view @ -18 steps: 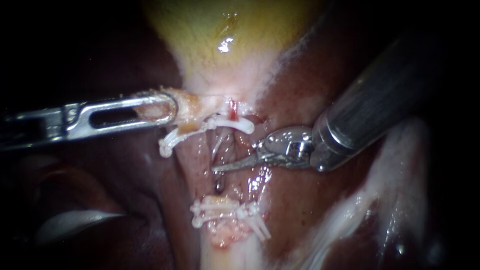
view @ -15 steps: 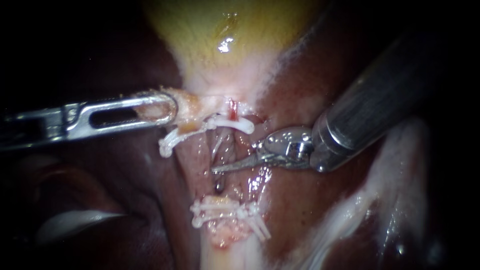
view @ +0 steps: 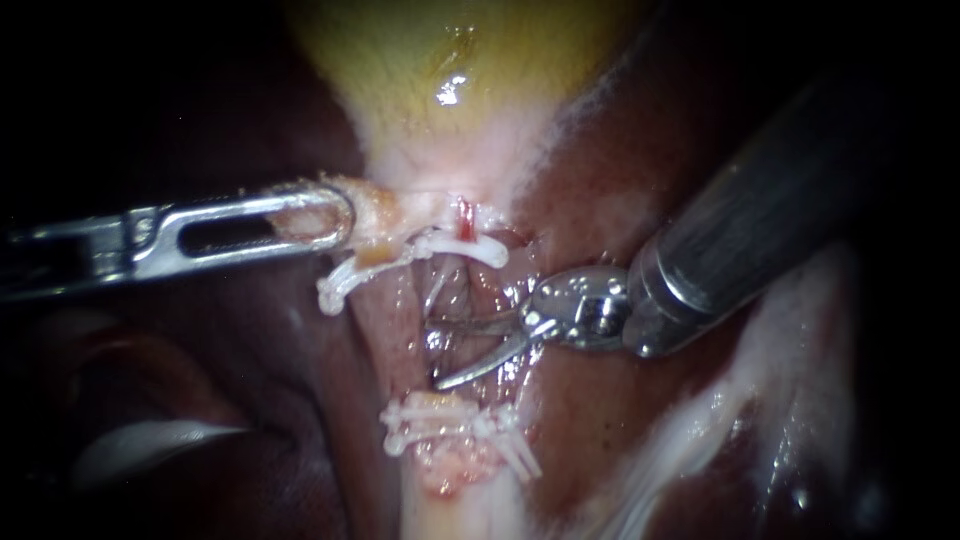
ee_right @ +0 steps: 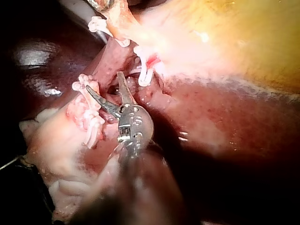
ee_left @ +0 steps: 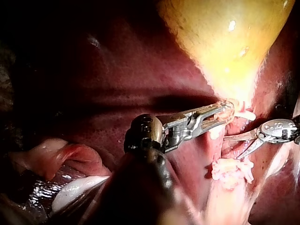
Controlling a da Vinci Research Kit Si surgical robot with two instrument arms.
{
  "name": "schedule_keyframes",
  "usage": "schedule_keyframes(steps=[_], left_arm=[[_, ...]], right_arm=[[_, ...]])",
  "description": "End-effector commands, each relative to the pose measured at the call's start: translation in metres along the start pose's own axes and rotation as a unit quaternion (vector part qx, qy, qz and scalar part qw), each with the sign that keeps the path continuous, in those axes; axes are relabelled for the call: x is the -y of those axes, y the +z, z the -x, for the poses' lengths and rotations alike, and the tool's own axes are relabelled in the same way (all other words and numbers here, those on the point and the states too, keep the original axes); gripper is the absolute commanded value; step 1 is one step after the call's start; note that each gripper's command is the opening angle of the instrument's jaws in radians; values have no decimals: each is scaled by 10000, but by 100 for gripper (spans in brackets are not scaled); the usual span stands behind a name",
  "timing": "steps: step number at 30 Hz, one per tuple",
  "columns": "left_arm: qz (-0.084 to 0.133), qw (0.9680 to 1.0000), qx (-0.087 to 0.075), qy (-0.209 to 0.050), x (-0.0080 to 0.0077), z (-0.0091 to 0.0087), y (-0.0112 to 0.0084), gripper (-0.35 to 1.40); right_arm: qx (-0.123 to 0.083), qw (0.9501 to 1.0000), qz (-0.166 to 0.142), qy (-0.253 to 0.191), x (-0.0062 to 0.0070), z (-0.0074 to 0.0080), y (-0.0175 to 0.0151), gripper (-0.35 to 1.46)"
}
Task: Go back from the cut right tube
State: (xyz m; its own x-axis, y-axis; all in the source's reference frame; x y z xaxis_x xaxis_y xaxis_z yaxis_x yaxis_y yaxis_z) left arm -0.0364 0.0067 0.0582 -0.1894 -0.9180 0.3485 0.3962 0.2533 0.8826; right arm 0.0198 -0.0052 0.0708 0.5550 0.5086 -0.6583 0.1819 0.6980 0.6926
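My right instrument (view: pixel 438 355), with thin curved blades, comes in from the upper right, and its blades stand open in the gap between the upper white clips (view: pixel 425 250) and the lower white clips (view: pixel 450 420). Nothing is gripped between them. The right wrist view shows the same open blades (ee_right: pixel 104 82) spread beside the lower clips (ee_right: pixel 86 117). My left instrument (view: pixel 330 215) is shut on pale tissue at the neck of the yellow gallbladder (view: pixel 450 60), just beside the upper clips. In the left wrist view its jaws (ee_left: pixel 220 112) pinch that tissue.
Dark red liver (view: pixel 620 400) surrounds the site. A pale stalk (view: pixel 450 490) runs down from the lower clips. Whitish tissue strands (view: pixel 720 410) lie at the lower right, under the right shaft (view: pixel 760 220).
The right instrument's blades have opened: one blade swung down toward the lower clips and the wrist shifted slightly lower. My left instrument and the clips have not moved.
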Motion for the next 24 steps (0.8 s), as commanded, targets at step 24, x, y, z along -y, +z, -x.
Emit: schedule_keyframes(steps=[24], left_arm=[[2, 10000, 3, 5, -1, -2, 0, -35]], right_arm=[[196, 9770, 1752, -1196, 28, -3, -66, 145]])
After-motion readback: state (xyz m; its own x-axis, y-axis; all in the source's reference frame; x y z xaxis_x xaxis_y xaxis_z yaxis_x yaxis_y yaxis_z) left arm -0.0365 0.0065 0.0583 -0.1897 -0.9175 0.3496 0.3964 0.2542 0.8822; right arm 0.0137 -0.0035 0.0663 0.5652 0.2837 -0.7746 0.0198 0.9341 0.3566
